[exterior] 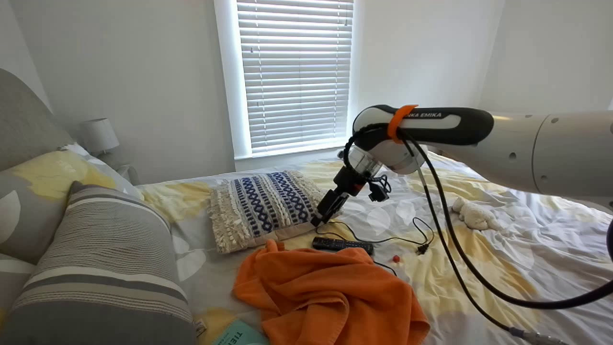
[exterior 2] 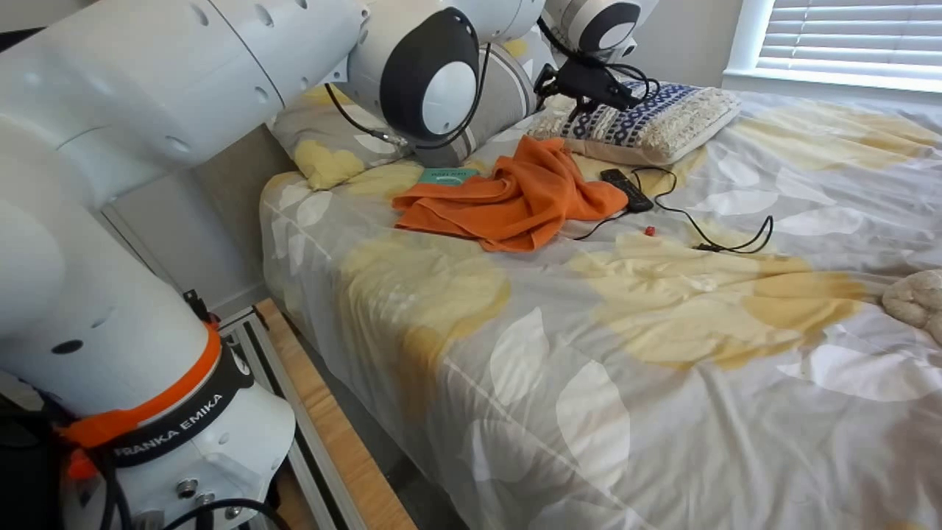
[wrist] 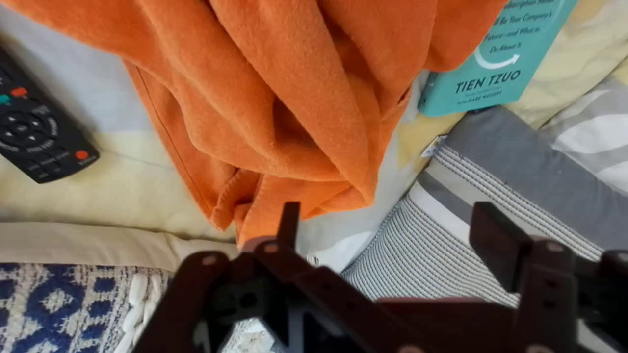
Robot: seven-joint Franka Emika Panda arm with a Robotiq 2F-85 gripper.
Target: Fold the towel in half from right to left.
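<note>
Spread wide and holding nothing, the gripper [wrist: 385, 218] hung near the patterned pillow [exterior: 270, 203], with the orange towel [wrist: 289, 98] rumpled below and ahead of its fingertips [wrist: 290, 220]. I judged the fold wanted a shallow pinch on one edge only, then a low, slow sweep leftward, lest the bunched layers drag together. Beneath the gripper, the creased bedsheet [exterior 2: 684, 309] would probably sink if I pressed hard. Beyond it, daylight came through blinds [exterior: 297, 81] onto pale walls [exterior: 143, 86].
</note>
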